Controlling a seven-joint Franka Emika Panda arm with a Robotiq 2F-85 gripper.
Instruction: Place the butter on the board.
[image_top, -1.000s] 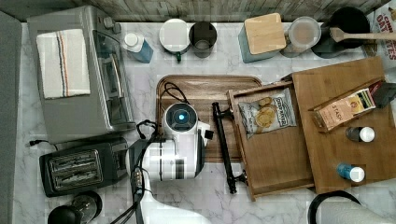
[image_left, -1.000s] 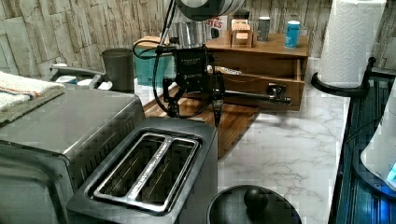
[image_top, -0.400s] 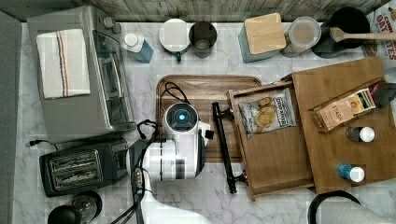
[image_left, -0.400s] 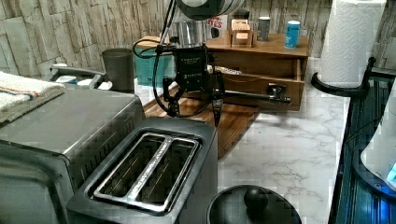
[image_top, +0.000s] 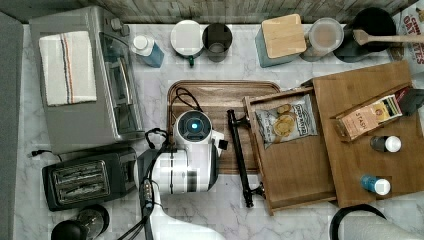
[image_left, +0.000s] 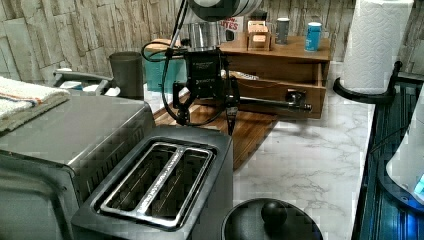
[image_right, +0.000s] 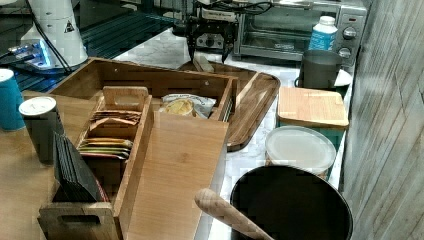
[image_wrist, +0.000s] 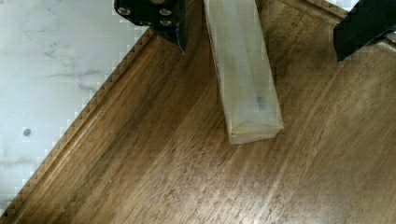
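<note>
In the top view, your arm hid most of what lay under it, so the gripper's place had to be judged from the wrist body hanging over the near-left part of the board (image_top: 220, 97). The open drawer (image_top: 295, 170) sat beside the arm with a snack bag (image_top: 286, 122) inside; its printing was too small to read. On the wooden shelf beyond, a carton (image_top: 367, 117) read "STASH", and a bag at the far corner showed "OAT".

In the left view, you had the gripper (image_left: 206, 112) hanging with its fingers (image_left: 231, 107) spread wide, tips low over the board (image_left: 250, 127), the toaster blocking what lay between them. Lettering on the gripper body was there but unreadable.

In the right view, the butter (image_right: 204, 63) lay just below the gripper (image_right: 207, 50), resting on the board (image_right: 255, 95) and apart from both fingers.

In the wrist view, the butter (image_wrist: 243, 70) lay flat on the board's wood (image_wrist: 163, 163) between the two spread fingers (image_wrist: 175, 28), touching neither, near the raised rim next to the marble table (image_wrist: 51, 60). The wrapper was pale and translucent with one small dark mark, no legible brand. By my reading, the stick sat that way because you had let it go, so the placing looked done.
</note>
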